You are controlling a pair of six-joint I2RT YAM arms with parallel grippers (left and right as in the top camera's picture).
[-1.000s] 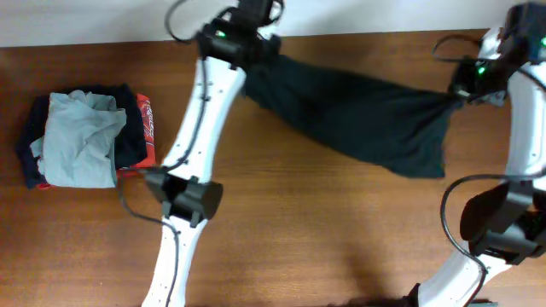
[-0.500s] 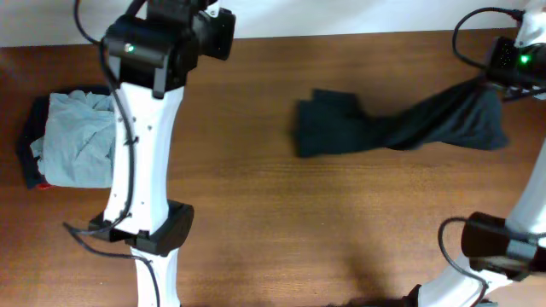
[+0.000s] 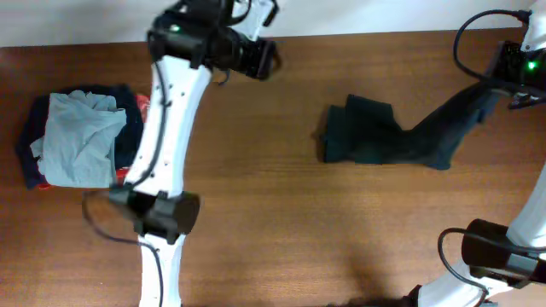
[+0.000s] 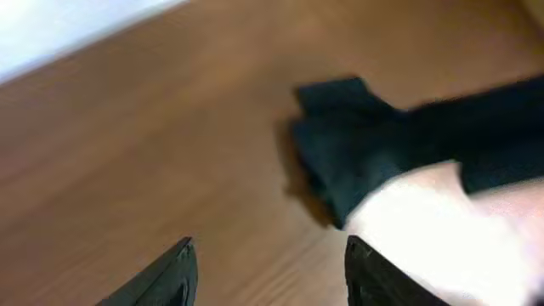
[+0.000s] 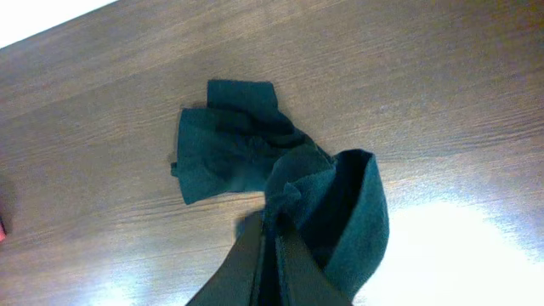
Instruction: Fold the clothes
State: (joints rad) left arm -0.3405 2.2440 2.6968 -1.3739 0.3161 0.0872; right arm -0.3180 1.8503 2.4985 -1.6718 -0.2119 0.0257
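Right gripper (image 5: 270, 228) is pinched shut on a bunched fold of the soft black T-shirt (image 3: 375, 141), its two fingers pressed together with cloth gathered around the tips. From overhead we see that right gripper (image 3: 514, 78) raised near the far right edge of the brown wooden table (image 3: 256, 222). One end of the shirt rises to it in a taut, twisted band. The other end lies crumpled on the wood right of centre. In the right wrist view the T-shirt (image 5: 246, 144) lies in a rumpled heap on the tabletop beyond the fingers.

Our left gripper (image 4: 268, 272) has its fingers well apart with nothing between them, and it hangs above bare wood. The shirt (image 4: 365, 149) lies ahead of it, blurred. Overhead, the left arm reaches up the left half of the table, and its gripper (image 3: 260, 60) sits near the far edge, well apart from the shirt.

At the far left, a light grey garment (image 3: 81, 141) lies crumpled on top of a navy garment (image 3: 27, 128) and a red-orange garment (image 3: 139, 106). The left arm crosses that pile's right edge.
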